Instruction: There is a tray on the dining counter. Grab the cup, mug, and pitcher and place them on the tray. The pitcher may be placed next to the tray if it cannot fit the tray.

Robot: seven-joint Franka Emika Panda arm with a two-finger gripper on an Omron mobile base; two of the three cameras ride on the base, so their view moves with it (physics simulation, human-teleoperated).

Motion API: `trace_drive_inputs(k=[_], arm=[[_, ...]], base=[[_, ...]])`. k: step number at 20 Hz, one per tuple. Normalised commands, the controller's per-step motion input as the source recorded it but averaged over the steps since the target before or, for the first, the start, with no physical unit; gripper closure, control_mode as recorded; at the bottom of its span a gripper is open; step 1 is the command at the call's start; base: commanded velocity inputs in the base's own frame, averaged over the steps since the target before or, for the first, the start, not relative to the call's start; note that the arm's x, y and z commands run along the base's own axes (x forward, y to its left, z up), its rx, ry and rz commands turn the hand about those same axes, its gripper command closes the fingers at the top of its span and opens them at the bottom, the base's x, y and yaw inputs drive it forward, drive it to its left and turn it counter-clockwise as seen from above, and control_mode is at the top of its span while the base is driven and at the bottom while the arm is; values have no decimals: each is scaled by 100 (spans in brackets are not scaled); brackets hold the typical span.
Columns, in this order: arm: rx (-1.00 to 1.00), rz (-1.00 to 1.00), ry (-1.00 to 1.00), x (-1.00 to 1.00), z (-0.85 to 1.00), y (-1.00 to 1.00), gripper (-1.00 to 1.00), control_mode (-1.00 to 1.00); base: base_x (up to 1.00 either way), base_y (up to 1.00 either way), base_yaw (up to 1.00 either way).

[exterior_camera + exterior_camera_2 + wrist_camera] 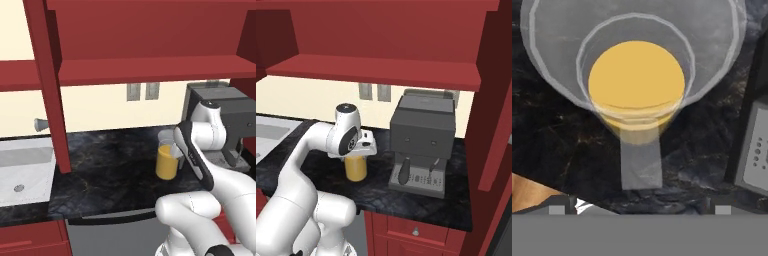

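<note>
1. We're hanging right over the pitcher [637, 85], looking straight down its mouth; the orange liquid fills the circle just ahead of our fingertips [557, 210].
2. Our gripper [639, 210] is spread wide and released, with nothing between the fingers, which sit either side of the pitcher's clear handle.
3. In the left base view the pitcher [167, 156] stands upright on the black marbled counter [110, 170], directly under the hand, its clear upper part partly hidden behind our arm.
4. In the right base view the gripper [367, 147] sits on top of the pitcher [356, 168], and we cannot tell whether it touches the rim.
5. To one side of the gripper, near it, stands a dark grey coffee machine [421, 145] on the same counter; its grey panel shows at the edge of the hand view too.
6. Well off to the other side lies a white sink [22, 170].
7. Above us run dark red shelves [150, 70].
</note>
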Motion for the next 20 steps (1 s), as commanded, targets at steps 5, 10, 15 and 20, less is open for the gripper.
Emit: trace_drive_inputs(k=[5, 10, 15, 20], arm=[[0, 5, 1, 1, -18, 6, -100, -100], [0, 5, 3, 1, -8, 2, -100, -100], [0, 2, 3, 15, -2, 4, -100, -100], [0, 0, 0, 14, 0, 0, -100, -100]], base=[[0, 0, 0], [0, 0, 0], [0, 0, 0], [0, 0, 0]])
